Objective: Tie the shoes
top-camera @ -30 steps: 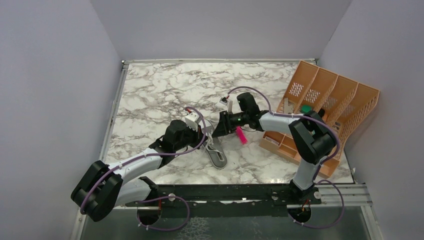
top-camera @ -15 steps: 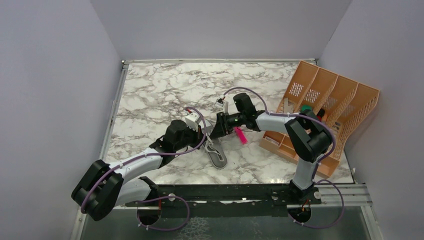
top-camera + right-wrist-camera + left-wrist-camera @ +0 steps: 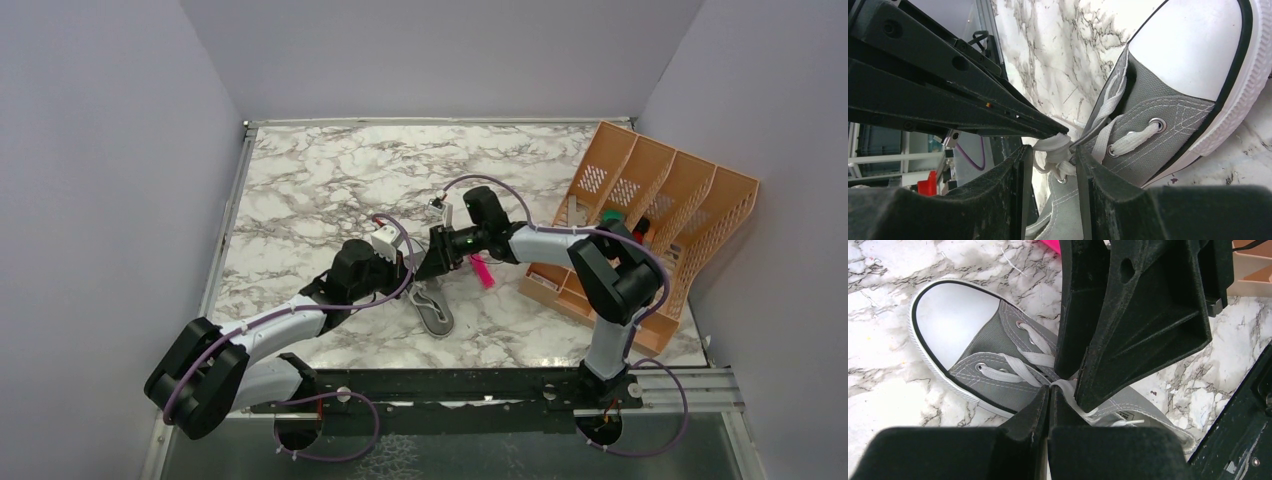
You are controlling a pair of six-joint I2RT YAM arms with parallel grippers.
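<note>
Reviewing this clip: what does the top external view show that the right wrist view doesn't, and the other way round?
Only top external: the orange rack at right, the pink bar, and the whole left arm and right arm. Only right wrist: the white lace pinched at the shut tips of the left gripper, lying between the fingers of the right gripper, plus the eyelets. Both: the grey sneaker on the marble table, with both grippers meeting over it.

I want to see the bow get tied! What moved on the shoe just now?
The right gripper slid a little to the left, closer to the left gripper, above the grey sneaker. The left gripper hardly moved; it pinches the white lace. The sneaker and the pink bar stayed put.
</note>
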